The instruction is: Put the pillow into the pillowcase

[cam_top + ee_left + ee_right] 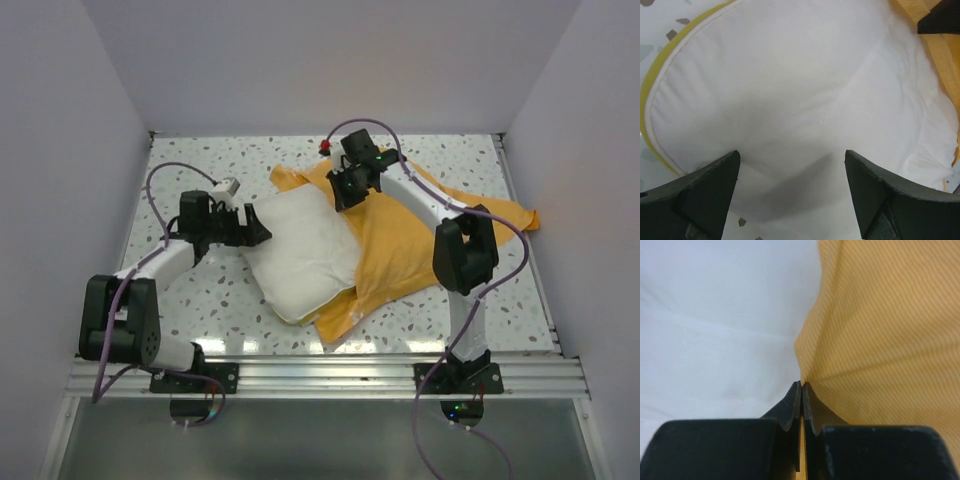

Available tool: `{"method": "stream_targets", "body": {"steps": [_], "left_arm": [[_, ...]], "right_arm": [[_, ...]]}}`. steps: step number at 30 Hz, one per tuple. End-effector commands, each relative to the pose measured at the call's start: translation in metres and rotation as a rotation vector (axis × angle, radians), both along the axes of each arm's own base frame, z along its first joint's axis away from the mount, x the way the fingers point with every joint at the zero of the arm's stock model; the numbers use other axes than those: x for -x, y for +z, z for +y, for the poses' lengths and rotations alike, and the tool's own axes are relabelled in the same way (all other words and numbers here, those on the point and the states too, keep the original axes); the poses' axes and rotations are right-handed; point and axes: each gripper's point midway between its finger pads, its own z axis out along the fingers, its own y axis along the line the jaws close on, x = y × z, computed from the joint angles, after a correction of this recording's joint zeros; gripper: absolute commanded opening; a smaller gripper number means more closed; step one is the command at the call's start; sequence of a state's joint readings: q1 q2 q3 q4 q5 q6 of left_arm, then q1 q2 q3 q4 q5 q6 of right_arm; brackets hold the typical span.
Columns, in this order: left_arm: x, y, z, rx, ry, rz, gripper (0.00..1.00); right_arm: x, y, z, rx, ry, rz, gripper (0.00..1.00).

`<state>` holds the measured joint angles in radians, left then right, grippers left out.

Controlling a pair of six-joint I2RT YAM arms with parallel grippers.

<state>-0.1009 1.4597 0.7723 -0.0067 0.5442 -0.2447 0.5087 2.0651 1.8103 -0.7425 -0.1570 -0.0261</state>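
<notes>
Speckled table (200,160): pillow (300,255) mid-table, lapping the pillowcase (400,250) toward the far right corner.
Clenched on the pillowcase edge, the right claw (347,192) could lose the thin cloth if the released left claw (258,228) shoves hard.

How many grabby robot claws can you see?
2. The left gripper is open at the left end of the pillow. The right gripper is at the pillow's far edge, shut on the orange pillowcase.
</notes>
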Motion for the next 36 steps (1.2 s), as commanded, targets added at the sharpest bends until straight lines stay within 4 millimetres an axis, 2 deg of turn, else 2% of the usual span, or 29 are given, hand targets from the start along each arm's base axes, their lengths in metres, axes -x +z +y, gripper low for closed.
{"method": "stream_targets", "body": {"steps": [1, 5, 7, 8, 9, 11, 12, 13, 14, 15, 16, 17, 18, 19, 20, 21, 23, 24, 25, 26, 27, 28, 29, 30, 31, 32, 33, 34, 36], "left_arm": [[0.021, -0.001, 0.000, 0.095, 0.018, 0.015, 0.90], [0.031, -0.029, -0.005, 0.157, 0.046, 0.096, 0.90], [0.029, -0.030, -0.012, 0.187, 0.015, 0.124, 0.85], [0.030, -0.038, -0.017, 0.215, -0.002, 0.168, 0.80], [0.028, -0.027, -0.029, 0.295, -0.051, 0.163, 0.61], [0.026, -0.020, -0.039, 0.369, -0.081, 0.165, 0.45], [0.024, -0.001, -0.051, 0.421, -0.148, 0.081, 0.34], [0.025, 0.015, -0.057, 0.474, -0.164, 0.069, 0.29], [0.028, 0.038, -0.064, 0.500, -0.211, 0.001, 0.24], [0.031, 0.053, -0.072, 0.516, -0.245, -0.044, 0.15], [0.034, 0.066, -0.073, 0.520, -0.260, -0.076, 0.09], [0.039, 0.069, -0.074, 0.528, -0.271, -0.070, 0.05], [0.044, 0.063, -0.071, 0.524, -0.266, -0.046, 0.00], [0.047, 0.063, -0.067, 0.513, -0.260, -0.043, 0.00], [0.052, 0.053, -0.060, 0.502, -0.236, 0.010, 0.00], [0.056, 0.044, -0.055, 0.474, -0.242, 0.008, 0.00], [0.069, 0.032, -0.046, 0.449, -0.238, 0.086, 0.00], [0.071, 0.026, -0.042, 0.416, -0.256, 0.072, 0.00], [0.074, 0.021, -0.040, 0.400, -0.260, 0.083, 0.00], [0.087, 0.005, -0.037, 0.375, -0.242, 0.183, 0.00], [0.085, 0.003, -0.034, 0.322, -0.292, 0.132, 0.00], [0.090, -0.006, -0.033, 0.301, -0.303, 0.167, 0.00], [0.100, -0.016, -0.029, 0.267, -0.305, 0.227, 0.08], [0.093, -0.014, -0.025, 0.209, -0.360, 0.158, 0.17], [0.092, -0.015, -0.023, 0.178, -0.385, 0.144, 0.26], [0.090, -0.013, -0.019, 0.163, -0.384, 0.136, 0.39], [0.081, -0.003, -0.017, 0.141, -0.412, 0.071, 0.42], [0.076, 0.005, -0.016, 0.125, -0.426, 0.024, 0.46], [0.061, 0.025, -0.015, 0.082, -0.458, -0.075, 0.55]], "right_arm": [[0.034, 0.068, 0.047, -0.276, 0.141, 0.000, 0.00], [0.067, 0.083, 0.081, -0.386, 0.258, 0.064, 0.00], [0.087, 0.091, 0.100, -0.430, 0.311, 0.087, 0.00], [0.098, 0.097, 0.111, -0.461, 0.357, 0.101, 0.00], [0.117, 0.100, 0.127, -0.473, 0.410, 0.117, 0.00], [0.146, 0.120, 0.150, -0.538, 0.517, 0.157, 0.00], [0.163, 0.132, 0.159, -0.573, 0.568, 0.172, 0.00], [0.194, 0.145, 0.173, -0.600, 0.650, 0.190, 0.00], [0.213, 0.160, 0.177, -0.626, 0.702, 0.173, 0.00], [0.229, 0.162, 0.180, -0.629, 0.740, 0.183, 0.00], [0.233, 0.158, 0.177, -0.630, 0.733, 0.215, 0.00], [0.228, 0.157, 0.175, -0.633, 0.713, 0.209, 0.00], [0.211, 0.149, 0.167, -0.611, 0.662, 0.190, 0.00], [0.203, 0.137, 0.159, -0.587, 0.621, 0.201, 0.00], [0.194, 0.132, 0.153, -0.574, 0.580, 0.199, 0.00], [0.174, 0.129, 0.139, -0.559, 0.486, 0.185, 0.00], [0.161, 0.109, 0.123, -0.517, 0.391, 0.181, 0.00], [0.153, 0.111, 0.112, -0.499, 0.338, 0.138, 0.00], [0.148, 0.090, 0.100, -0.427, 0.290, 0.125, 0.00], [0.142, 0.081, 0.090, -0.370, 0.256, 0.097, 0.00], [0.140, 0.072, 0.082, -0.318, 0.259, 0.073, 0.00], [0.137, 0.055, 0.068, -0.229, 0.237, 0.078, 0.05], [0.136, 0.048, 0.061, -0.179, 0.237, 0.081, 0.17], [0.132, 0.043, 0.053, -0.129, 0.256, 0.075, 0.28], [0.128, 0.039, 0.045, -0.066, 0.259, 0.095, 0.54], [0.123, 0.042, 0.041, -0.051, 0.255, 0.092, 0.63], [0.108, 0.047, 0.033, -0.058, 0.217, 0.082, 0.66], [0.090, 0.062, 0.035, -0.096, 0.192, 0.035, 0.75], [0.058, 0.078, 0.024, -0.141, 0.113, -0.025, 0.80]]}}
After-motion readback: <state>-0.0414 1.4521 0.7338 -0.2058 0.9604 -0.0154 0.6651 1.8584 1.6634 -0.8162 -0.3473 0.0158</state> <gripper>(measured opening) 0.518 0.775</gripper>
